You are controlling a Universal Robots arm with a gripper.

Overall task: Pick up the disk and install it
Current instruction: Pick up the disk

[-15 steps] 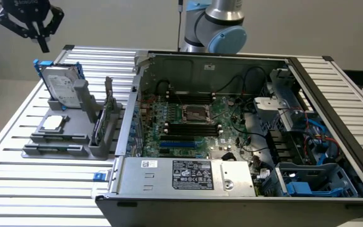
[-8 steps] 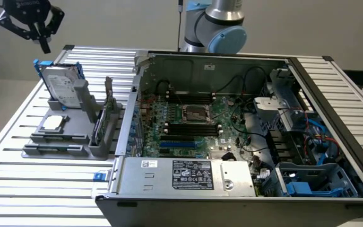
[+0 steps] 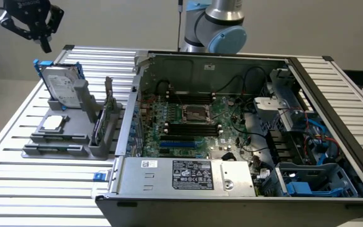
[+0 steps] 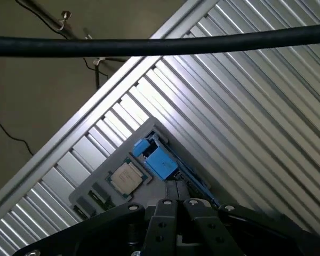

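At the exterior view's left, the tool hangs in the air over the far left part of the slatted metal surface. Its fingers are pressed together with nothing between them. It is above the disk and apart from it.

The disk stands upright on its edge in a grey holder that lies on the surface. Its labelled face is turned toward the near side, and the blue frame shows along its top edge. Just on the near side of the disk, a small square silver chip lies flat in a recess of the same holder.

To the right of the holder sits an open computer case with the motherboard exposed. A big silver box with a white label lies along its near edge. At the case's near right corner is a blue plastic bay. Behind the far wall of the case rises the arm's grey and pale blue joint.
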